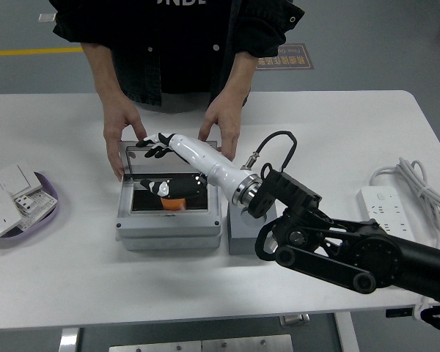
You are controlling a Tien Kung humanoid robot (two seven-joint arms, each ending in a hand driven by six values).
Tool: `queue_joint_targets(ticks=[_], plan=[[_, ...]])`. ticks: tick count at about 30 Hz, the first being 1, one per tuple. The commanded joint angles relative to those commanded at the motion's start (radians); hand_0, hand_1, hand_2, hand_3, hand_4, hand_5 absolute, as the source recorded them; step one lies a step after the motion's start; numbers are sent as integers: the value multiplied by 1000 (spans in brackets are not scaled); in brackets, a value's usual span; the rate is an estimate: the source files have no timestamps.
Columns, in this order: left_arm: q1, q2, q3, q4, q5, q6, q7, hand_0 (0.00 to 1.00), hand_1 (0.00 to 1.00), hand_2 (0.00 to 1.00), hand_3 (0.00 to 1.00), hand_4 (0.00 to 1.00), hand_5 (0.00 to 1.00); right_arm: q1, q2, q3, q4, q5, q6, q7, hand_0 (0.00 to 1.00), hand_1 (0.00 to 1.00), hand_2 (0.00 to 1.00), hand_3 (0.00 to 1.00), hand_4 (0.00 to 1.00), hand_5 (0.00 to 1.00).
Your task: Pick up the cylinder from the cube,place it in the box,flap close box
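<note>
We see the orange cylinder (174,203) lying inside the open box (169,227), so placement appears done. The right hand (158,145), fingers spread and empty, is above the open box, in front of the raised lid (136,152). Only closing remains; a person's hands (121,139) steady the box on the bench (315,132).
</note>
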Motion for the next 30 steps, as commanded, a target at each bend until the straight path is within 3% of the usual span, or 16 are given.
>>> queue_joint_targets(ticks=[8, 21, 30], plan=[[-8, 5, 1, 0, 0, 0, -1, 593, 618, 612, 628, 684, 262, 72, -30, 17, -30, 48, -2, -1, 806, 692, 708, 775, 754, 295], [-14, 13, 11, -2, -4, -2, 0, 593, 619, 610, 627, 679, 257, 145, 18, -54, -175, 117, -7, 15, 806, 688, 698, 763, 764, 310], [-17, 16, 15, -3, -4, -3, 0, 593, 620, 610, 626, 677, 256, 151, 37, -114, -274, 176, -20, 41, 811, 687, 685, 762, 763, 320]])
